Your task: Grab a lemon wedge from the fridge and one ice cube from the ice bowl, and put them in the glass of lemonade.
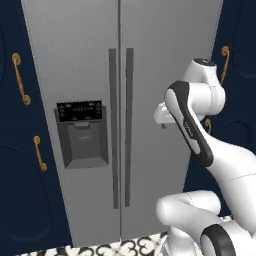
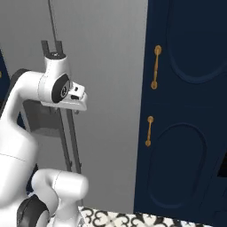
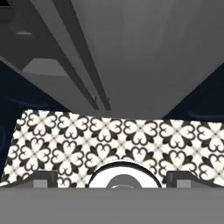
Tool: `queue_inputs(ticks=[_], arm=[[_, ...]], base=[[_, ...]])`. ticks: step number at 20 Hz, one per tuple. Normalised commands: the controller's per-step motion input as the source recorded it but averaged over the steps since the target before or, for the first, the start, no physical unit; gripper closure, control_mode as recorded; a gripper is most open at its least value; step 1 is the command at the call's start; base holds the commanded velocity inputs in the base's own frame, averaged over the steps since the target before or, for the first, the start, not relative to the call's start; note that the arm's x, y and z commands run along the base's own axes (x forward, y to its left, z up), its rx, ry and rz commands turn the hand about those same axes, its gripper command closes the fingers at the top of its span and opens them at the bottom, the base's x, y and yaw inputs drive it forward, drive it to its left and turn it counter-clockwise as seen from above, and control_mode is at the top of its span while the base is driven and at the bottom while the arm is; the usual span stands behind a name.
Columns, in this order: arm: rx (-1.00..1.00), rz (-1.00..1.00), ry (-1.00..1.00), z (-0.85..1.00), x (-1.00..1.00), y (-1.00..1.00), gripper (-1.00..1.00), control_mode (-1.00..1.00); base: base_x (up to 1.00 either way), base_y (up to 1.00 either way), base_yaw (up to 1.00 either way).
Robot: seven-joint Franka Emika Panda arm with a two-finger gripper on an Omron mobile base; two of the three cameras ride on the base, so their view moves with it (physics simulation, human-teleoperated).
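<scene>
The white arm's thick base links fill the lower corner of both base views, nearest the cameras, and from there the arm bends up and forward toward the fridge [image 1: 90, 100]. In the hand view the gripper [image 3: 112, 179] points down the fridge front, its two dark fingertips [image 3: 43, 178] standing wide apart at the bottom edge with nothing between them.

Both fridge doors are shut, their seam running straight down the middle. Two dark vertical bar handles [image 1: 120, 125] flank that seam, and the black-panelled dispenser recess [image 1: 82, 132] sits in the left door. The arm's wrist hangs in front of the right door, a little to the right of the handles and apart from them.

Navy cabinets [image 2: 186, 111] with brass handles [image 2: 155, 66] stand hard against the fridge on both sides. A black-and-white patterned tile floor [image 3: 131, 135] runs along the fridge's foot.
</scene>
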Motion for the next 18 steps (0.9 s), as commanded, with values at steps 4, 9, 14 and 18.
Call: queue_inputs(ticks=[4, 9, 14, 18], arm=[[0.0, 0.0, 0.0, 0.0, 0.0, 0.0, -1.0, 1.0], [0.0, 0.0, 0.0, 0.0, 0.0, 0.0, -1.0, 1.0], [0.0, 0.0, 0.0, 0.0, 0.0, 0.0, -1.0, 1.0], [0.0, 0.0, 0.0, 0.0, 0.0, 0.0, -1.0, 1.0]], base=[[-0.56, 0.08, 0.0], [-0.12, 0.11, 0.11], [0.46, 0.21, 0.85], [0.44, -0.02, 0.98]])
